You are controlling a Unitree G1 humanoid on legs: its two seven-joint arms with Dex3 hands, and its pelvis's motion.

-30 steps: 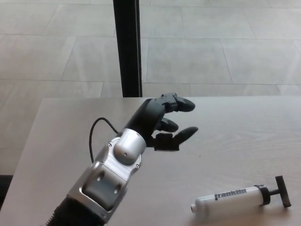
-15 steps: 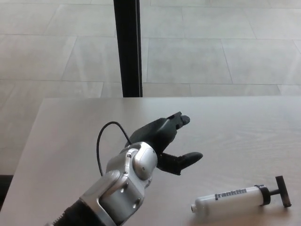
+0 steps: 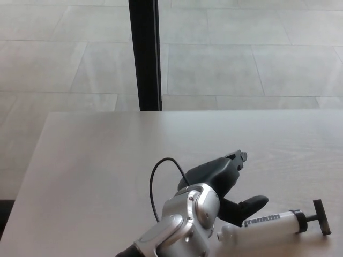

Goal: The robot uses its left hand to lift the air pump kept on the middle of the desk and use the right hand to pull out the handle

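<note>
The air pump [image 3: 268,227] lies on its side on the desk near the front right: a white cylinder with black lettering, and a black T-handle [image 3: 321,217] at its right end, pushed in. My left hand [image 3: 225,182] hovers just left of and above the pump's left end, open, with its thumb [image 3: 247,206] close to the cylinder and its fingers spread; it holds nothing. The silver forearm comes up from the bottom edge and covers the desk in front of the pump's left tip. My right hand does not show.
The pale wooden desk [image 3: 96,160] spreads across the lower picture, with its far edge at mid-height. Behind it stands a black vertical post [image 3: 144,53] on a tiled floor. A thin black cable [image 3: 155,182] loops off my left wrist.
My left hand has swung right and toward the near edge, from the desk's middle to right beside the pump's left end. The pump has not moved.
</note>
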